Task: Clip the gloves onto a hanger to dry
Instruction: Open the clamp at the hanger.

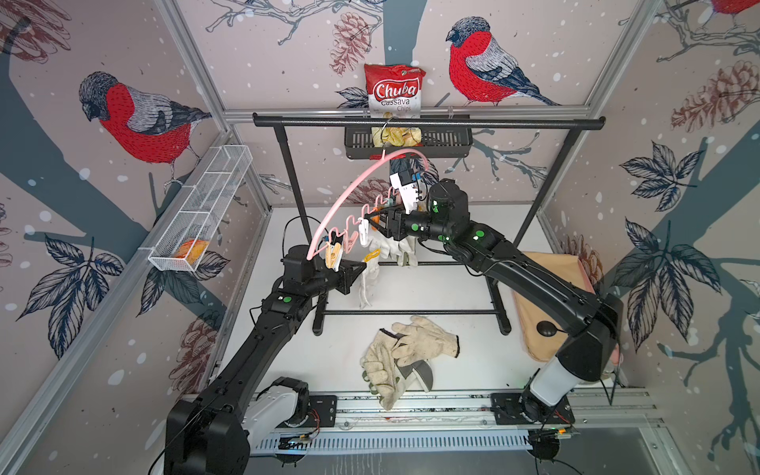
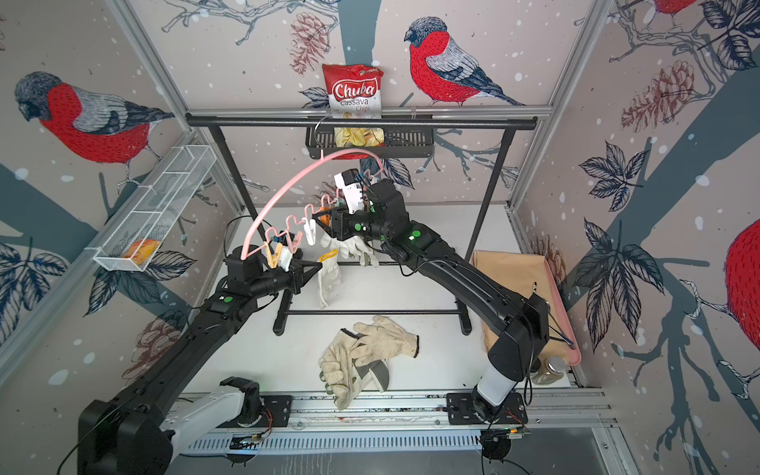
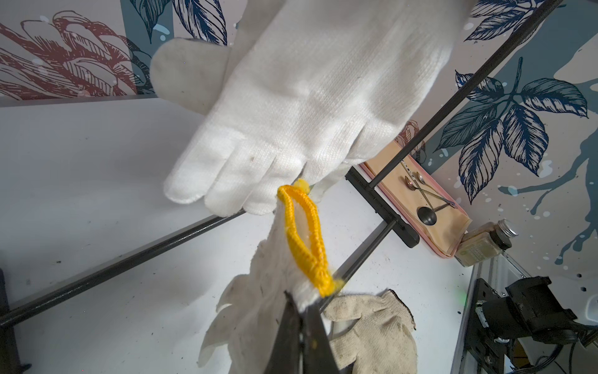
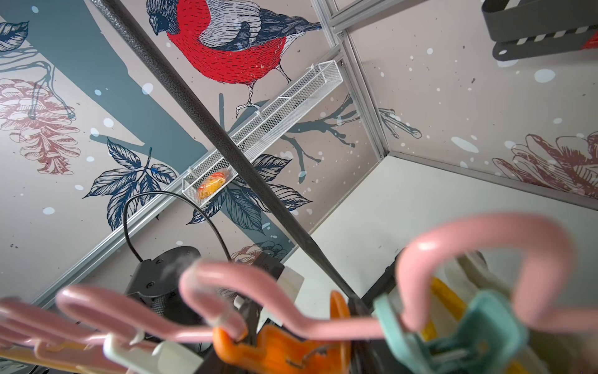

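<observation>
Left claw (image 3: 301, 302) clamps yellow-cuffed glove (image 3: 259, 291) | right claw (image 1: 372, 222) at hanger (image 1: 349, 187), gap unclear | black rack (image 1: 411, 122) behind

Pink arched plastic hanger (image 4: 485, 228) carrying white, orange and teal clothespins (image 4: 278, 353), on a black metal garment rack (image 1: 534, 122). Beneath the rack's bar, an off-white knit glove (image 3: 259, 291) with yellow-edged cuff. Behind it, red-breasted bird wallpaper (image 1: 477, 66).

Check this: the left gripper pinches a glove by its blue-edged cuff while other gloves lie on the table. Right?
No: the left wrist view shows a yellow-edged cuff, not blue. The left gripper pinches that glove; other gloves lie on the table.
</observation>
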### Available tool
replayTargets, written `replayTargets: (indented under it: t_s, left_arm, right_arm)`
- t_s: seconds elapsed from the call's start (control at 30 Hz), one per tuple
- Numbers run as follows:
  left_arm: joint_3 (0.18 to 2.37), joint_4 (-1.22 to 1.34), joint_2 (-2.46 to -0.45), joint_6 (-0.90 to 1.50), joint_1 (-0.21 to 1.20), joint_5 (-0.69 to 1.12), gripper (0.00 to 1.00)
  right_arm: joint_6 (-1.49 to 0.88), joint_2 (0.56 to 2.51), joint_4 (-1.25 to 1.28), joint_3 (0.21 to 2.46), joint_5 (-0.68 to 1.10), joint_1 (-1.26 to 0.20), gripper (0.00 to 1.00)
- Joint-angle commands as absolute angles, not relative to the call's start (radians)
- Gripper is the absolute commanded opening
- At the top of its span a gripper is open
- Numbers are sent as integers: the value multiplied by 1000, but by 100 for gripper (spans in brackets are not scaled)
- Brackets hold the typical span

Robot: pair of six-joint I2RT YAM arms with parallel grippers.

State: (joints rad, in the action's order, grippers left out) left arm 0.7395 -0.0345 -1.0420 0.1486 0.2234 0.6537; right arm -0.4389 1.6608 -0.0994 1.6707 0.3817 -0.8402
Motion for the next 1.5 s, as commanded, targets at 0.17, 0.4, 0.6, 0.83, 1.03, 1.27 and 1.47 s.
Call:
replayTargets:
  t_s: [0.17, 0.4, 0.6, 0.83, 1.03, 1.27, 1.47]
  left_arm:
    - [759, -11, -1049, 137, 221, 673, 0]
    - [760, -11, -1052, 135, 221, 674, 0]
    - [764, -9, -1047, 136, 222, 687, 0]
    - [804, 9, -1049, 137, 222, 738, 0]
    - [858, 22, -1056, 100, 222, 849, 0]
    - [900, -32, -1070, -8, 222, 942, 0]
    - [927, -103, -1072, -88, 222, 940, 0]
  right_arm:
    - [-413, 1658, -89, 1674, 388, -836, 40]
    - [-418, 1648, -71, 1653, 403, -824, 38]
    - [-422, 1635, -60, 1631, 410, -816, 34]
    - [-413, 1620, -76, 1634, 407, -810, 28]
    - [-399, 1614, -114, 1668, 405, -802, 26]
    - [-391, 1605, -151, 1696, 450, -780, 26]
    - [-388, 1586, -165, 1678, 490, -737, 26]
